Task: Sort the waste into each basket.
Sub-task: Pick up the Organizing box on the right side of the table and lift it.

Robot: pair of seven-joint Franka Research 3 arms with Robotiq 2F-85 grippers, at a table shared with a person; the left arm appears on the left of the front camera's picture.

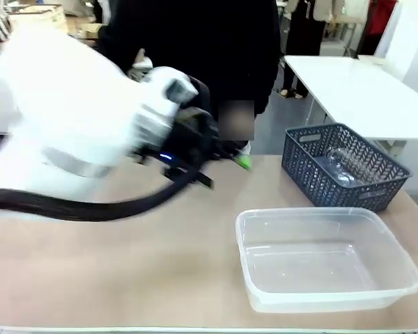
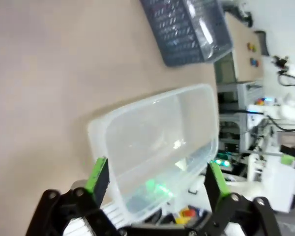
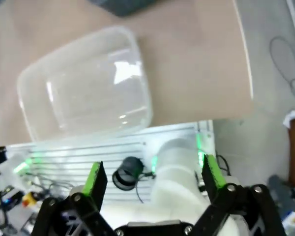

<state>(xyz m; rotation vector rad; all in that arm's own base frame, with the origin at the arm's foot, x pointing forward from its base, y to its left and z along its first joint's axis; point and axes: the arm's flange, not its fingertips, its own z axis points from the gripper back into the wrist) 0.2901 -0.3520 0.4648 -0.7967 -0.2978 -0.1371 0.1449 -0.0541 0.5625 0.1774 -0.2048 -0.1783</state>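
Lying inside the blue lattice basket: one clear bottle.

We see a pale beige tabletop in the near ground. Beyond it, on the far right, a white table stands on a grey floor. Farther back a person stands, and even, bright light fills the room.

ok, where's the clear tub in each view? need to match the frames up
Front: clear tub lower right, empty.
Left wrist: clear tub centre, lying diagonally.
Right wrist: clear tub upper left.
Shared landmark: blue lattice basket, above the tub in front and left wrist; probably the dark sliver at the top edge in right wrist.
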